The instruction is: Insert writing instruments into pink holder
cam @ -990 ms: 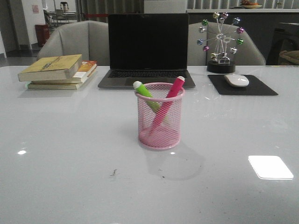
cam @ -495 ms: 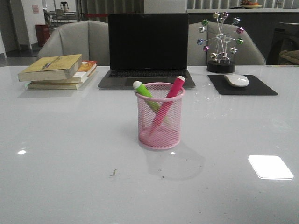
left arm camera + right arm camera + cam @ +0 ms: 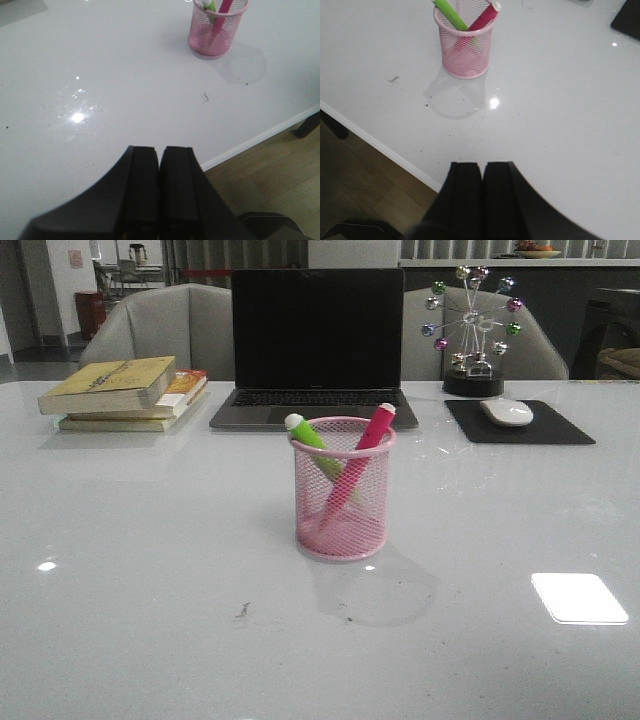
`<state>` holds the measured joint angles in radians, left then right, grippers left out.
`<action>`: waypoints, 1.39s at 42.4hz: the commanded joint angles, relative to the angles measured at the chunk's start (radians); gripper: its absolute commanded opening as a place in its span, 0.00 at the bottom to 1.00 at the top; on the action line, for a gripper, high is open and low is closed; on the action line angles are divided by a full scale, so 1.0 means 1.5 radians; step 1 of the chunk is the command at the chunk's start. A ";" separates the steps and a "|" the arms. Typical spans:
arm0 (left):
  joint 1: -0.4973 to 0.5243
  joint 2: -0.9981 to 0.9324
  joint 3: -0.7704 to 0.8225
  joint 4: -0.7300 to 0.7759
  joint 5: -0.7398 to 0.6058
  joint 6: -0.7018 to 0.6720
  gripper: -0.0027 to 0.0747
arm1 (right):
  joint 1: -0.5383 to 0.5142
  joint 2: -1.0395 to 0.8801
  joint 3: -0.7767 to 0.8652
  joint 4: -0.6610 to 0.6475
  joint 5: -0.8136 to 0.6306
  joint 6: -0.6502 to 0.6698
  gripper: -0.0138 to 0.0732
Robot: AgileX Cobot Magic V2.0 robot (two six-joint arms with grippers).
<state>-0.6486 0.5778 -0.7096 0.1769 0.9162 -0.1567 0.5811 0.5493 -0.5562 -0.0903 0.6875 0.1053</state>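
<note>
The pink holder (image 3: 342, 490) stands upright mid-table in the front view. Inside it lean the green pen (image 3: 308, 433), tipped left, and the magenta pen (image 3: 372, 430), tipped right, crossing each other. The same holder (image 3: 217, 31) with both pens appears far off in the left wrist view, and the holder (image 3: 465, 47) appears again in the right wrist view with the green pen (image 3: 450, 14) and magenta pen (image 3: 485, 16). My left gripper (image 3: 159, 150) is shut and empty near the table's front edge. My right gripper (image 3: 481, 165) is likewise shut and empty. Neither arm shows in the front view.
Behind the holder sit an open laptop (image 3: 316, 345), a stack of books (image 3: 125, 392) at the back left, and a mouse (image 3: 507, 412) on a black pad (image 3: 520, 424) with a ball ornament (image 3: 473, 330) at the back right. The table's front edge (image 3: 255, 141) runs close to both grippers.
</note>
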 commanded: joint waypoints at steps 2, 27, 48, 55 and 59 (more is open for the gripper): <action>0.002 0.001 -0.019 -0.001 -0.037 -0.004 0.15 | -0.005 0.000 -0.018 -0.012 -0.048 0.000 0.22; 0.189 -0.119 0.055 -0.066 -0.169 0.019 0.15 | -0.005 0.000 -0.018 -0.012 -0.048 0.000 0.22; 0.409 -0.354 0.359 -0.140 -0.491 0.137 0.15 | -0.005 0.000 -0.018 -0.012 -0.048 0.000 0.22; 0.409 -0.381 0.429 -0.140 -0.577 0.137 0.15 | -0.005 0.000 -0.018 -0.012 -0.048 0.000 0.22; 0.409 -0.401 0.463 -0.140 -0.626 0.137 0.15 | -0.005 0.000 -0.018 -0.012 -0.048 0.000 0.22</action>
<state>-0.0367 -0.0049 -0.0257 -0.0219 0.1417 0.0509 0.5811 0.5493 -0.5562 -0.0920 0.6875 0.1072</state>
